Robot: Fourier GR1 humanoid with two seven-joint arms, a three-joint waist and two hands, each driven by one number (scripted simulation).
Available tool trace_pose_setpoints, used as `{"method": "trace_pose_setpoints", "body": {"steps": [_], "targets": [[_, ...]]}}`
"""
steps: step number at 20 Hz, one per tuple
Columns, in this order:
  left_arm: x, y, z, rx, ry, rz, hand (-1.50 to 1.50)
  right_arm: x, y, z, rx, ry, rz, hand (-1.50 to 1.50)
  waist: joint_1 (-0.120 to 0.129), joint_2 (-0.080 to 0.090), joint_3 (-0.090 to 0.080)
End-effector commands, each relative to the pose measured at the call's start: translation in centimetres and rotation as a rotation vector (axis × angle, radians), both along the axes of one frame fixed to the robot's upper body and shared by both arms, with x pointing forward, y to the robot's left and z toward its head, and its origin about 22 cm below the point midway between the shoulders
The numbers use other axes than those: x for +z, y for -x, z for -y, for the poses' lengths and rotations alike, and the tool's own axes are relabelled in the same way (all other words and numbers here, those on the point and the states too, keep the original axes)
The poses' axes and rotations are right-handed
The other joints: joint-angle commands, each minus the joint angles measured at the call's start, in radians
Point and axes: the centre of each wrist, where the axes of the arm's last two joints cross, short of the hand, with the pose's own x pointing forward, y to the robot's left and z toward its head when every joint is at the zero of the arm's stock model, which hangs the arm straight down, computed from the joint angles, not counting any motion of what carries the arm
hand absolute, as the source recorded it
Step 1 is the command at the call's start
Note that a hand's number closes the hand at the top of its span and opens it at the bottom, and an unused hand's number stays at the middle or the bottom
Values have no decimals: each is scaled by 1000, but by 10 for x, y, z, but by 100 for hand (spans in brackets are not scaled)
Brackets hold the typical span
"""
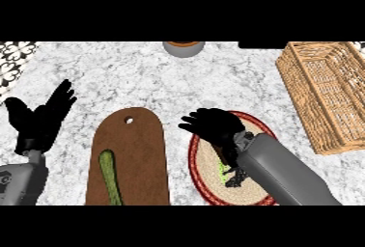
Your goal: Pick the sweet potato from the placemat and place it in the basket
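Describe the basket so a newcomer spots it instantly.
Start at the marble counter and go to its right edge. The basket sits there, right of the round red-rimmed placemat. It is the only woven, tan, rectangular container.

No writing I can read here, no labels, no brands, no numbers, no signs on anything before me

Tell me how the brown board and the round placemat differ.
The board is long, dark brown and plain, with a hole near its far end; the placemat is round, pale and woven, with a red rim. The board carries a slim green vegetable; the placemat lies partly under the right hand. Both lie flat on the counter.
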Motion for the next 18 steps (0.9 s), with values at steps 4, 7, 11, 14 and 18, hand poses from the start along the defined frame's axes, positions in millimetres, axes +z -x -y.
{"method": "trace_pose_setpoints", "body": {"steps": [4, 7, 11, 14, 18], "targets": [[5, -4, -4, -8, 2, 2, 0, -13, -18, 2, 12, 61, 3, -150, -2, -1, 0], [0, 8, 0, 5, -4, -20, 0, 8, -27, 19, 16, 50, -9, -150, -1, -2, 0], [1, -7, 4, 2, 4, 4, 0, -15, -7, 20, 22, 36, -34, -150, -7, -1, 0], [-5, 12, 19, 14, 5, 10, 0, -1, -18, 19, 34, 23, -88, -150, -2, -2, 0], [12, 7, 5, 5, -6, 5, 0, -24, -10, 19, 68, 8, -89, -150, -2, -2, 0]]}}
